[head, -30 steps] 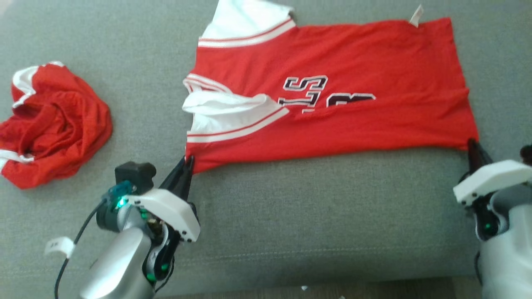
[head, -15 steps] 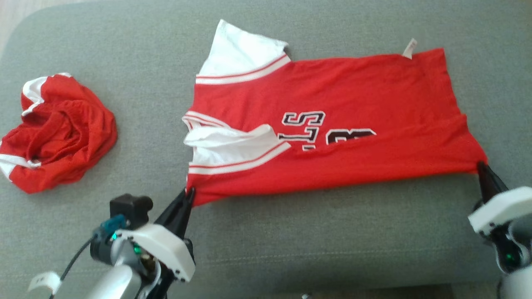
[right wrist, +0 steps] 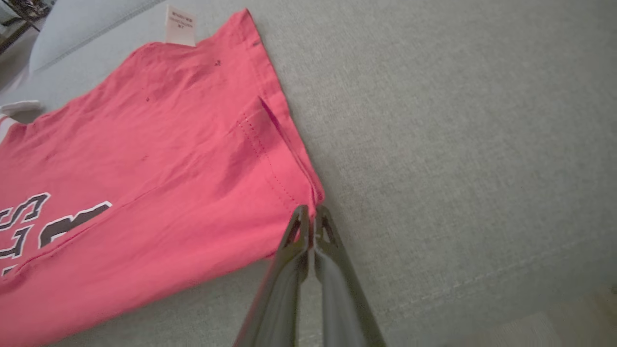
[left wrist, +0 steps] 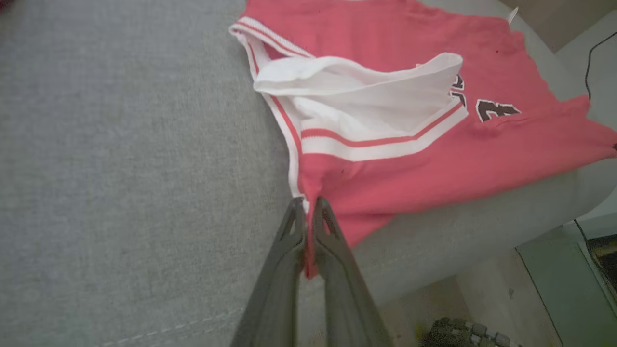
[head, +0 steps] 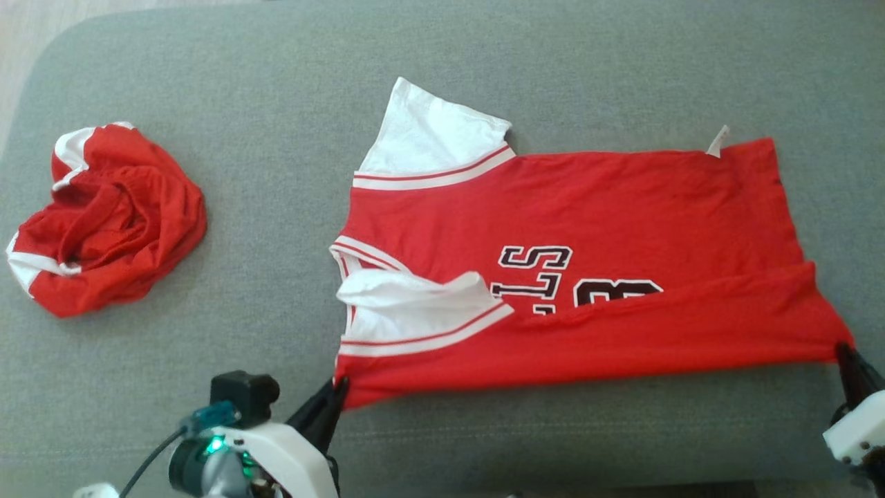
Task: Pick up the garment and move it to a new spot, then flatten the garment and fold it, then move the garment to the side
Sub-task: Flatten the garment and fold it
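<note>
grey cushion (head: 276, 104) with spread red jersey (head: 588, 207) and crumpled red bundle (head: 110, 221)

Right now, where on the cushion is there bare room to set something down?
Bare cushion: the gap between bundle and jersey; the far strip beyond it; the near strip between left gripper and right gripper. Crowded: the right side, under the jersey.

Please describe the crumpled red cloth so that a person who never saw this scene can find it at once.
Start from the wide grey cushion. A flat red jersey lies spread on its right side; the crumpled red cloth sits apart near the left edge. Unlike the jersey, it is a rounded heap with white trim and shows no letters.
</note>
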Motion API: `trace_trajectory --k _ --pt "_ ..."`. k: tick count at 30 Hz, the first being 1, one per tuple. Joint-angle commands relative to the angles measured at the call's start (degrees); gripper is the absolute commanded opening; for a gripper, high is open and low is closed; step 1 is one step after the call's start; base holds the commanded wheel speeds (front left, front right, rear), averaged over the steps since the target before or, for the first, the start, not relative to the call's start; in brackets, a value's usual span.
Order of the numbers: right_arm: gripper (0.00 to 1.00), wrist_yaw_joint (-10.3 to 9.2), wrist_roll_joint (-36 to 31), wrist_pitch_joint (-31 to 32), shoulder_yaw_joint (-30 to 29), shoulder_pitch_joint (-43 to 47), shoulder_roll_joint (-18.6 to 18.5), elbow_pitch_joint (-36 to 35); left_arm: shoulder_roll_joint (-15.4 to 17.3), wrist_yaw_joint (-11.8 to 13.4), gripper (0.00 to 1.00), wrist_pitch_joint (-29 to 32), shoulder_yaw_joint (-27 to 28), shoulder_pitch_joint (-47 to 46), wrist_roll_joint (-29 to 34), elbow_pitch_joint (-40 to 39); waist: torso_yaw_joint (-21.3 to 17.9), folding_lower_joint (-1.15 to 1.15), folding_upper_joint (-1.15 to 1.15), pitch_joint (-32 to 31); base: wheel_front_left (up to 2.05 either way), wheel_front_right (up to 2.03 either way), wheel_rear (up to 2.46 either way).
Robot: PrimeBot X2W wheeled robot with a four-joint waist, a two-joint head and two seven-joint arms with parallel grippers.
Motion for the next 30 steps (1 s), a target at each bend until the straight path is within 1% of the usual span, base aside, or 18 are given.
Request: trace_trajectory --k 1,2,3,4,6,10,12,14,16,20,24,26,30 --pt "0.11 0.36 -1.54 0.78 -0.57 -0.32 -0.41 -2.43 1.72 0.39 0.0 1.16 1.8 -1.61 -0.71 -1.33 0.02 0.0 0.0 0.19 0.0 0.0 0.0" --pt "1.0 0.36 -2.63 1.01 -1.51 -0.44 0.22 -2.64 1.6 0.47 0.0 2.07 1.54 -1.62 -1.05 -0.95 0.01 0.0 0.0 0.25 0.0 0.0 0.0" --pt "1.0 0.36 -3.96 0.8 -2.26 -0.71 0.76 -3.0 1.55 0.55 0.17 3.1 1.18 -1.71 -1.26 -0.5 -0.01 0.0 0.0 0.3 0.0 0.0 0.0" --pt "1.0 0.36 -6.15 0.33 -3.23 -1.3 1.82 -3.8 1.59 0.88 1.0 4.5 0.53 -2.15 -1.0 -0.02 -0.08 0.0 0.0 0.33 0.0 0.0 0.0" --pt "1.0 0.36 -7.84 -0.68 -4.11 -2.02 2.67 -5.09 1.46 1.33 1.0 5.28 0.43 -2.57 -1.02 -0.3 -0.22 0.0 0.0 0.37 0.0 0.0 0.0" --pt "1.0 0.36 -11.24 -3.51 -4.59 -3.43 4.0 -8.89 2.61 2.54 1.0 5.7 1.93 -4.67 -0.31 -3.34 -0.65 0.0 0.0 1.06 0.0 0.0 0.0" --pt "1.0 0.36 -11.79 -5.35 -3.87 -4.3 4.97 -11.18 2.94 2.77 1.0 4.83 3.64 -7.38 0.05 -5.67 -0.73 0.0 0.0 1.78 0.0 0.0 0.0" --pt "1.0 0.36 -11.91 -7.26 -2.8 -5.26 5.83 -13.11 3.55 2.29 1.0 4.55 4.84 -11.45 0.98 -6.97 -0.81 0.0 0.0 2.83 0.0 0.0 0.0" --pt "1.0 0.36 -12.15 -8.69 -1.61 -6.32 6.46 -14.46 3.98 1.04 1.0 5.42 5.36 -16.65 1.69 -7.12 -1.02 0.0 0.0 4.2 0.0 0.0 0.0" --pt "1.0 0.36 -12.47 -9.93 1.39 -8.85 7.0 -15.95 4.32 -3.17 1.0 9.31 5.49 -29.08 1.92 -3.18 -2.15 0.0 0.0 7.59 0.0 0.0 0.0" --pt "1.0 0.36 -12.42 -10.43 4.32 -11.61 7.34 -16.59 3.57 -8.09 1.0 14.87 4.96 -40.96 0.14 4.28 -4.14 0.0 0.0 11.25 0.0 0.0 0.0" --pt "1.0 0.36 -12.15 -10.74 5.59 -12.85 7.39 -16.81 3.54 -10.04 1.0 16.99 4.6 -46.35 0.22 8.5 -5.27 0.0 0.0 12.87 0.0 0.0 0.0" --pt "1.0 0.36 -11.38 -11.45 7.8 -14.97 7.31 -16.85 3.4 -12.56 1.0 20.32 3.72 -54.87 0.67 16.68 -7.76 0.0 0.0 15.9 0.0 0.0 0.0"
